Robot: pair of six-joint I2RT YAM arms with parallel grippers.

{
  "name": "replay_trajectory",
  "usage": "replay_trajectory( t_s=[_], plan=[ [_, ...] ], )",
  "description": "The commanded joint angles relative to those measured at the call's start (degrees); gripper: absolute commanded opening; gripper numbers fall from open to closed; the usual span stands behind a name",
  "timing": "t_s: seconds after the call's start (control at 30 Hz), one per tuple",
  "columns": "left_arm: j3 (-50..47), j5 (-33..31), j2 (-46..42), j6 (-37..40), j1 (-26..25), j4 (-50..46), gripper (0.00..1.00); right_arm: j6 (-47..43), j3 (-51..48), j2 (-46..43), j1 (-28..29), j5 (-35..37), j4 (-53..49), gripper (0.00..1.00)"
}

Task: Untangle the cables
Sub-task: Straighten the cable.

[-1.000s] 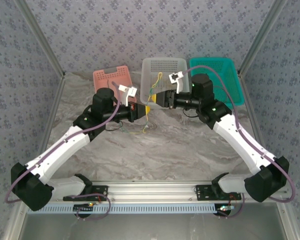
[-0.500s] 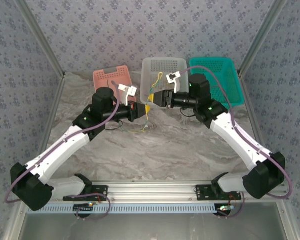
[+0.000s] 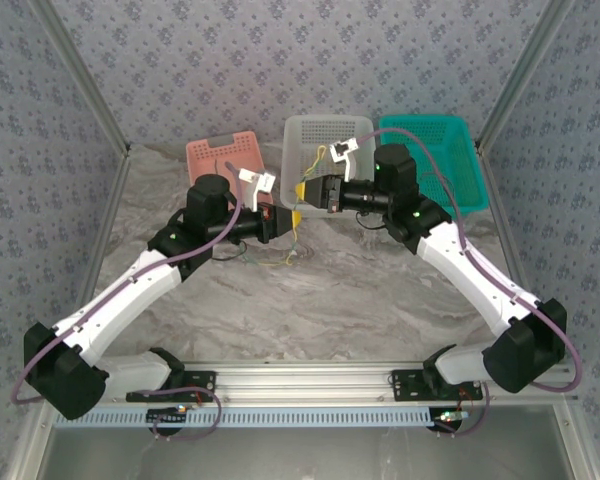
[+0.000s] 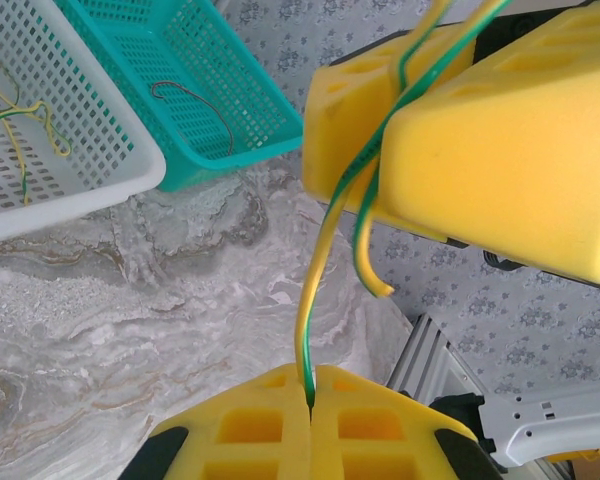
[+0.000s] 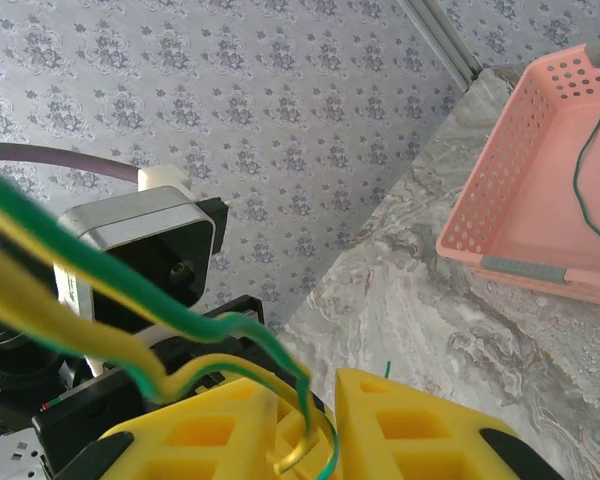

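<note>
One yellow-green cable (image 4: 315,270) runs up from my left gripper (image 4: 311,385), which is shut on it partway along. That gripper hangs well above the table (image 3: 283,222). Higher up, the same cable passes through the slot between the yellow fingers (image 4: 480,130) of my right gripper (image 3: 302,190). In the right wrist view its strands (image 5: 195,325) loop into the gap of the right gripper (image 5: 325,385), whose jaws stand a little apart, wider than the wire. More of the cable hangs below the left gripper.
Three baskets stand along the back. The pink basket (image 3: 220,155) holds a green wire (image 5: 590,200). The white basket (image 3: 330,130) holds yellow-green wires (image 4: 20,130). The teal basket (image 3: 430,135) holds a dark wire (image 4: 195,100). Patterned walls close in both sides.
My right gripper has moved left, close up to the left gripper, and its jaws have narrowed around the yellow-green cable. The left arm has stayed put.
</note>
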Motion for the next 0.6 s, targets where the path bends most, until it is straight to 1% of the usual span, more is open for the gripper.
replay_trajectory(
  t_s=[0.0,0.07,0.17,0.3,0.4,0.57],
  plan=[
    [2.48,0.85,-0.19,0.97,-0.29,0.17,0.00,-0.97,2.21,-0.41,0.25,-1.70,-1.27,0.25],
    [2.99,0.88,0.03,1.52,-0.21,-0.83,0.00,-2.21,2.57,-0.80,0.16,-2.02,-3.45,0.25],
    [3.82,0.96,0.22,2.48,-0.01,-2.42,0.00,-3.91,3.09,-1.31,-0.30,-2.26,-6.86,0.17],
    [4.76,1.18,0.40,3.65,0.40,-4.49,0.00,-4.94,3.05,-1.75,-1.44,-3.03,-9.18,0.14],
    [5.13,1.45,0.40,4.21,0.68,-5.48,0.00,-5.44,3.12,-2.17,-2.15,-3.30,-10.47,0.06],
    [5.68,1.51,0.66,4.89,0.75,-6.80,0.00,-6.29,3.81,-2.59,-2.98,-3.69,-12.14,0.00]
  ],
)
